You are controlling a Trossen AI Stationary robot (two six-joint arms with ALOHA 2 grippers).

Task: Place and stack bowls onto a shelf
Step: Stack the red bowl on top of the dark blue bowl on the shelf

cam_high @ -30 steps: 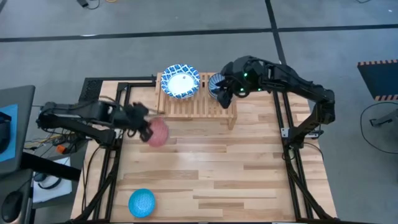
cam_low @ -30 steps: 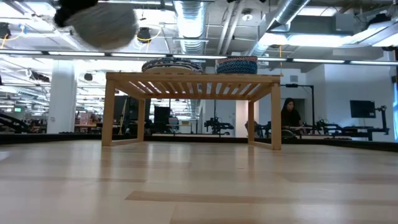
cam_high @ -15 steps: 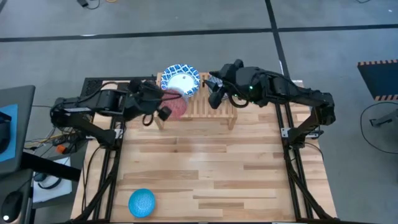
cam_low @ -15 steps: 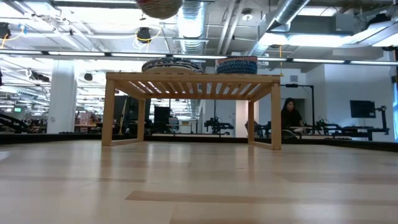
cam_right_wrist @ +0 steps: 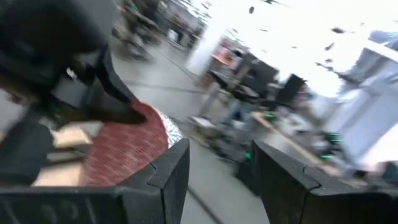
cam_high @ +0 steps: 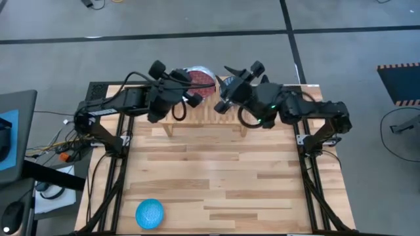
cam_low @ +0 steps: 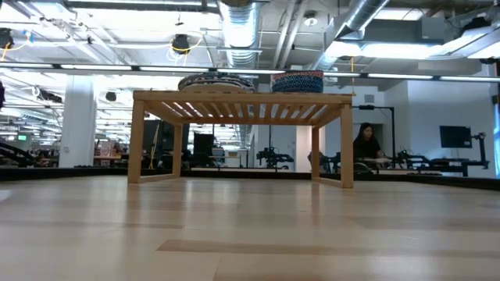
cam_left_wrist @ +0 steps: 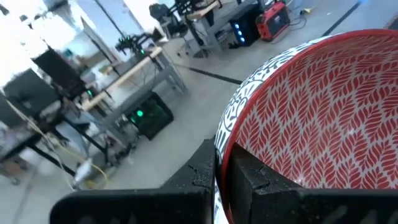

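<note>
Red bowl [cam_left_wrist: 323, 118] clamped by left gripper [cam_left_wrist: 221, 174]; no legible writing.

The shelf [cam_high: 209, 113] stands at the counter's [cam_high: 216, 177] far edge; two bowls [cam_low: 297, 81] sit on it; another bowl [cam_high: 149, 213] lies at the near-left corner.

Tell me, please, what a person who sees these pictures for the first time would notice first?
Most striking is the red bowl with its leaf pattern, shut in the left gripper above the shelf at the table's far edge. Next to it, the right gripper hangs with open jaws over the shelf's right part. A lone bright blue bowl lies at the near left corner of the table.
</note>
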